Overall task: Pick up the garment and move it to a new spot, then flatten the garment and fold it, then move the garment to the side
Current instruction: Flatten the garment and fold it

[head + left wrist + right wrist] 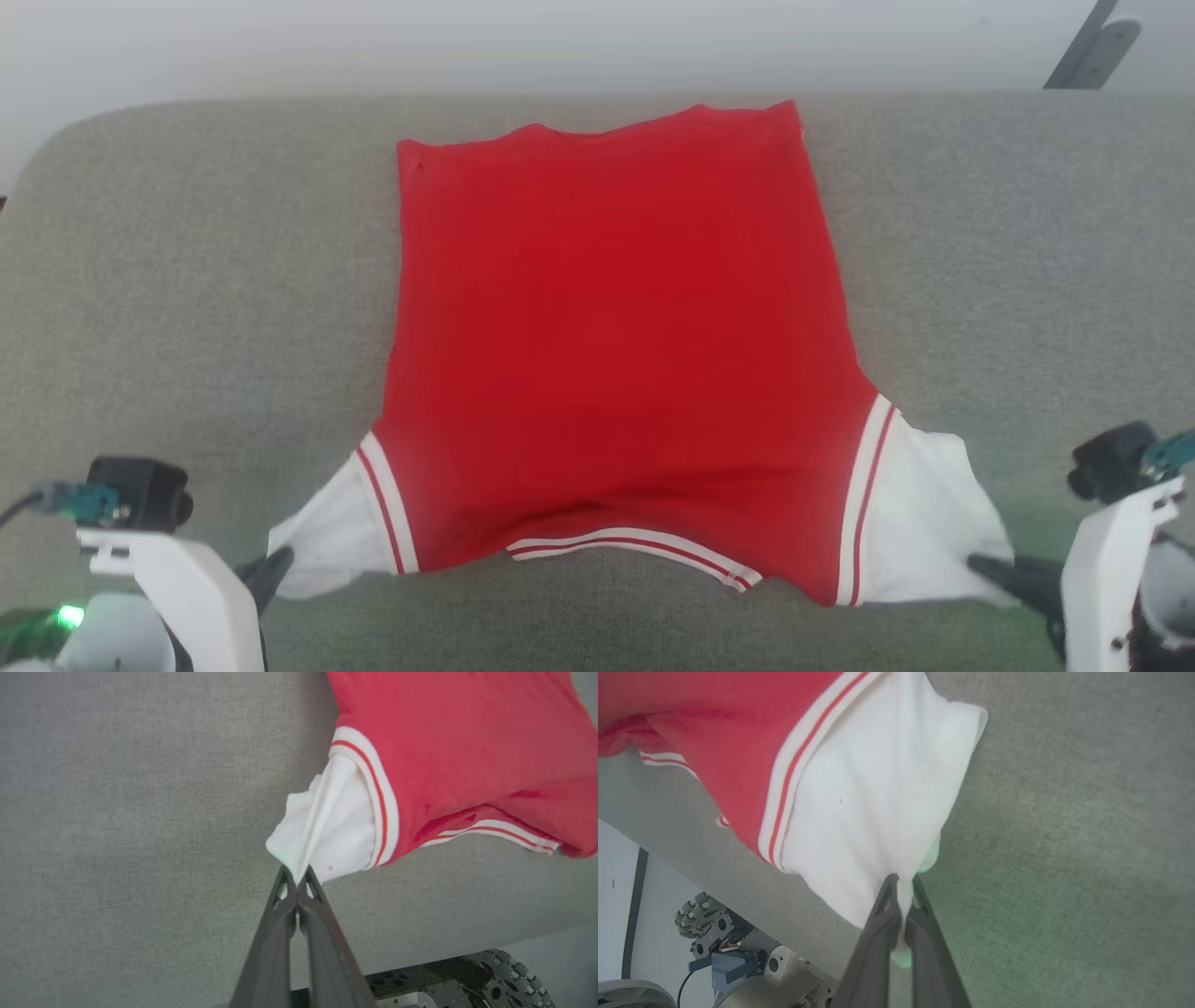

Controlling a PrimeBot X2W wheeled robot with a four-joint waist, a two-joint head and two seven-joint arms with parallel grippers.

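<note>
The garment (607,355) lies spread on the grey table (187,280), plain red side up, with its collar at 6 o'clock. At its 7 o'clock corner, the left gripper (278,566) has its jaws pressed together on the tip of the white sleeve (327,826). At 5 o'clock, the right gripper (978,564) is clamped just as tight on the other sleeve (878,788).
</note>
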